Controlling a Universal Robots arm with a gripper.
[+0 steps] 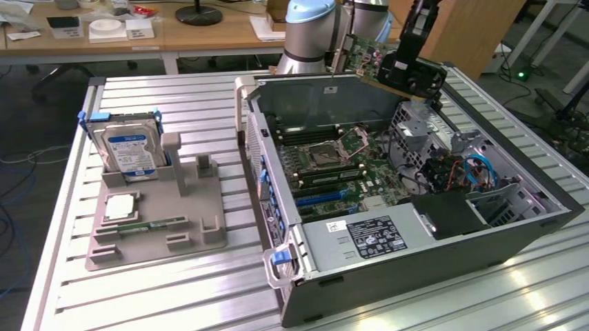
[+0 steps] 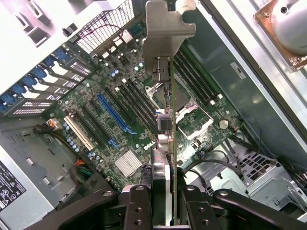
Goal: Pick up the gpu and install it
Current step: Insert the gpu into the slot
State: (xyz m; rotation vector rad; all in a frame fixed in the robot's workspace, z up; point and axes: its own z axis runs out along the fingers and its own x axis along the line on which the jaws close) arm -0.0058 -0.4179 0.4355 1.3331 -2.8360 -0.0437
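One gpu (image 2: pixel 169 57) gripped by tool (image 2: pixel 165 194), long axis roughly level above motherboard (image 2: pixel 103 103)

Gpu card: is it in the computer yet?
Not yet. Done: the gpu is picked up, off the table. In hand: the jaws are shut on it, holding it above the open computer case. Left: it sits in no slot, and the long blue slot is bare.

Seen edge-on, the thin flat green gpu (image 2: pixel 165 125) hides both its faces, and its near end vanishes between the fingers (image 2: pixel 136 208) of the black metal gripper (image 2: pixel 165 192), themselves cut off by the picture's edge. Beyond the gripper, the gpu masks a strip of the green motherboard (image 2: pixel 91 96). The print on the black power-supply label (image 2: pixel 7 184) is too small to read.
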